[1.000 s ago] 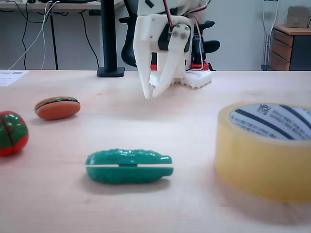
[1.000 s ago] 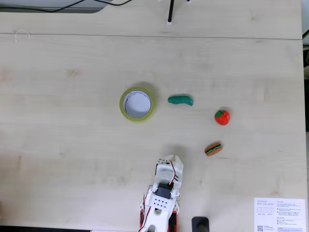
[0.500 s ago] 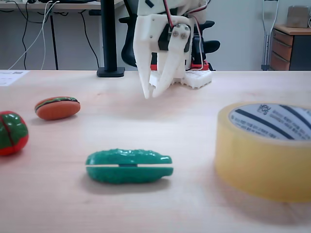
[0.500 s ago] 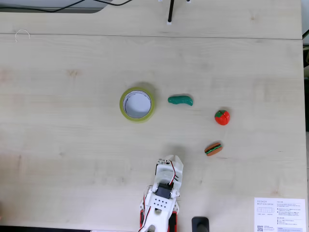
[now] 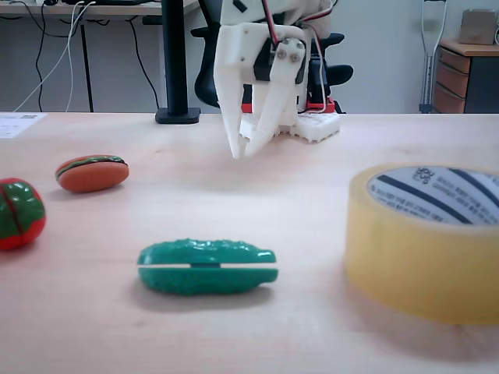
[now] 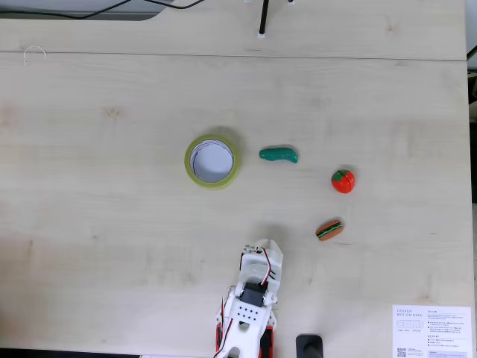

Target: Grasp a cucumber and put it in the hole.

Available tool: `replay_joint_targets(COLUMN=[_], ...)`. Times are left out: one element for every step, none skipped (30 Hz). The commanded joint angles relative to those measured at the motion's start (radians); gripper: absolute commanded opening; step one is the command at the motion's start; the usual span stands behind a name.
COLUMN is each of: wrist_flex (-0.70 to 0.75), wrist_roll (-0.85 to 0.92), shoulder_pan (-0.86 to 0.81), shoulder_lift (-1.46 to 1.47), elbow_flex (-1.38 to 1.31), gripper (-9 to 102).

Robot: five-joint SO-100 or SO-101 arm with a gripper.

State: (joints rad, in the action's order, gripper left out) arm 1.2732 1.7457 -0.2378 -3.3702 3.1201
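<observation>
Hovering far behind the cucumber (image 5: 207,266), the gripper (image 5: 245,151) — fingers nearly closed, empty — must open, reach nearer, descend.

The cucumber (image 5: 207,266) lies flat on the near table (image 5: 312,195), left of the yellow tape roll (image 5: 425,249). The white gripper (image 5: 242,153) hangs farther back, fingertips nearly together, above the table.

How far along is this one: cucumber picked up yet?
Nothing looks done yet. The cucumber lies on the table, beside the tape roll, and the hole holds nothing. The tool hangs above the table near the arm's base, fingertips together, holding nothing. Reaching, grasping and dropping it in are all left.
</observation>
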Motion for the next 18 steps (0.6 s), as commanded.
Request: replay_joint_targets(wrist_flex=[0.011, 0.011, 0.011, 0.011, 0.011, 0.011, 0.011, 0.011, 0.012, 0.012, 0.014, 0.014, 0.014, 0.014, 0.014, 0.014, 0.014, 0.014], wrist_roll=[-0.008, -0.008, -0.008, -0.008, -0.008, -0.008, -0.008, -0.008, -0.008, -0.003, -0.008, -0.008, -0.008, -0.008, -0.008, -0.008, -0.008, -0.008], shoulder_pan=[0.000, 0.000, 0.000, 0.000, 0.000, 0.000, 0.000, 0.000, 0.002, 0.002, 0.002, 0.002, 0.002, 0.002, 0.002, 0.002, 0.002, 0.002], shoulder_lift=[0.002, 0.002, 0.002, 0.002, 0.002, 0.002, 0.002, 0.002, 0.002, 0.002, 0.002, 0.002, 0.002, 0.002, 0.002, 0.002, 0.002, 0.002], elbow_flex=[-0.011, -0.011, -0.011, -0.011, -0.011, -0.011, -0.011, -0.011, -0.011, -0.011, -0.011, -0.011, -0.011, -0.011, -0.011, -0.011, -0.011, -0.011], gripper=[0, 0, 0, 0, 0, 0, 0, 0, 0, 1, 2, 2, 2, 2, 2, 2, 1, 0])
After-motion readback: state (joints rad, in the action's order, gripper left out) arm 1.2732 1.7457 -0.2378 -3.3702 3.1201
